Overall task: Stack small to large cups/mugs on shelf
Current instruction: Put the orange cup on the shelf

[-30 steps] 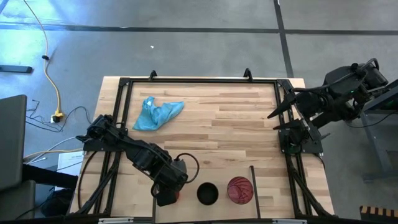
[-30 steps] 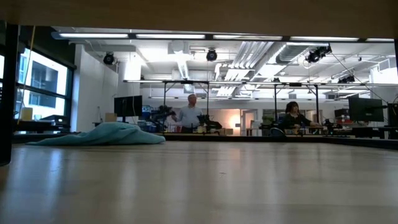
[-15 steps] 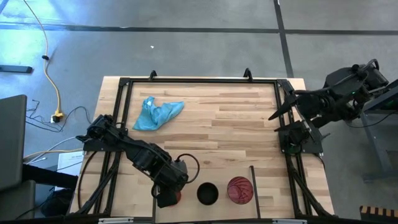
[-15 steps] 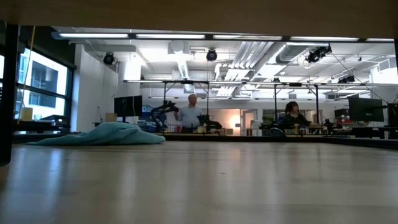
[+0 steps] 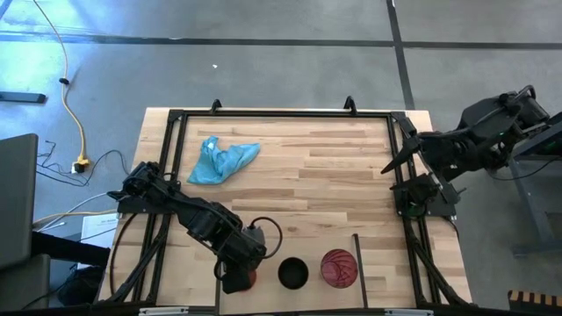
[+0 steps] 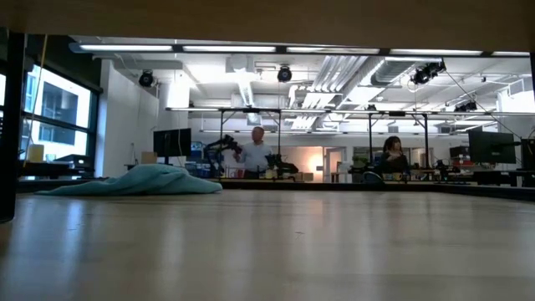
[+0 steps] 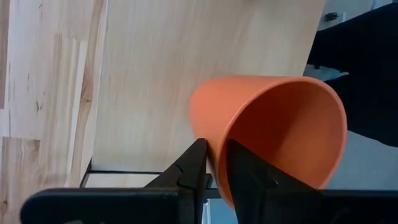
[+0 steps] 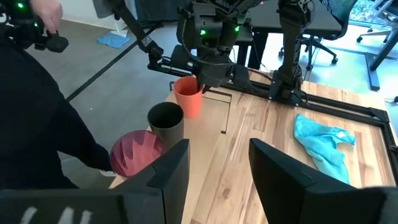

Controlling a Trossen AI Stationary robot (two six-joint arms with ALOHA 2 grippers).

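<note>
Orange plastic took up part of the left wrist view: we saw the left gripper point(image 7: 214, 163) pinching the rim of the orange cup point(image 7: 273, 134), at the lower edge of the high view. Right of it along that edge stood the black cup point(image 5: 293, 273) and red-pink cup point(image 5: 338, 268). Farther off, at the frame's right, our right gripper point(image 5: 392, 154) waited, fingers apart.

Two dark jointed arms, black cable loops, seemingly green indicator lights
</note>
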